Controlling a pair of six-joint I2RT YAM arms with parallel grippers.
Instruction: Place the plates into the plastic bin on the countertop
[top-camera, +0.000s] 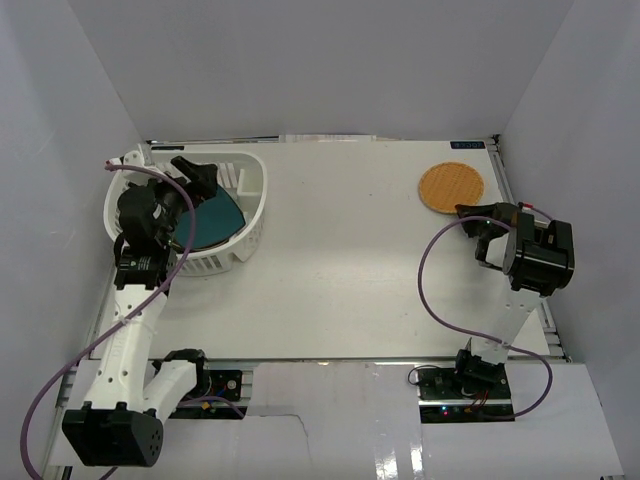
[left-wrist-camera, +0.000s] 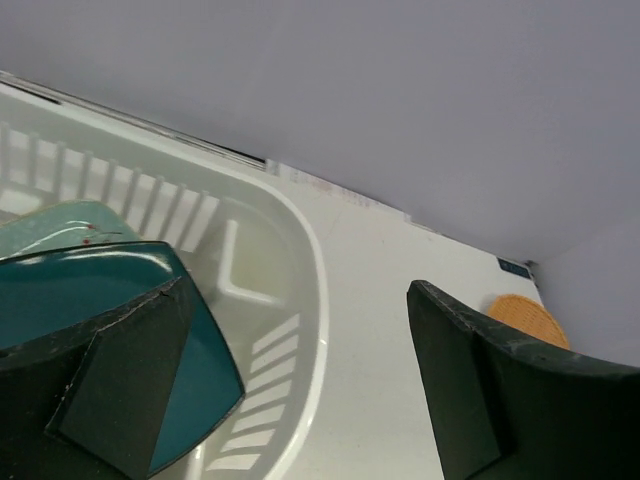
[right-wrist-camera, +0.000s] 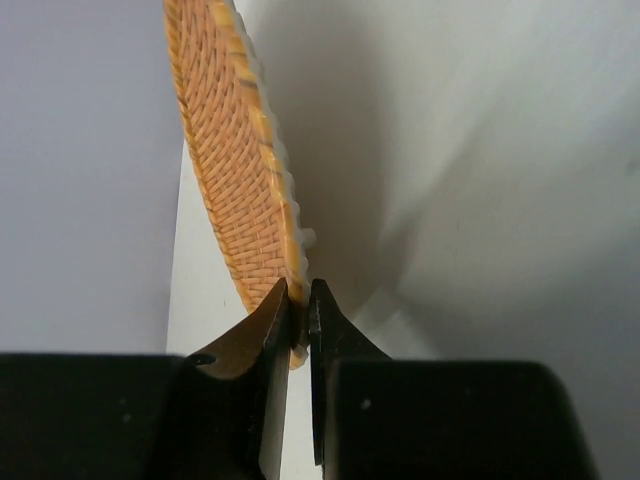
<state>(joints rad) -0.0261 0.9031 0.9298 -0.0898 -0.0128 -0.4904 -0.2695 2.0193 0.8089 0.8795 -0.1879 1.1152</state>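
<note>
Orange woven plate (right-wrist-camera: 235, 190) in tight right claw (right-wrist-camera: 298, 297)

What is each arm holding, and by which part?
The right gripper pinches the orange woven plate by its rim. The left gripper is open above the plastic bin, holding nothing.

No readable text, small dark label (top-camera: 467, 145) at far edge of countertop (top-camera: 340, 260), lettering too small to read
</note>
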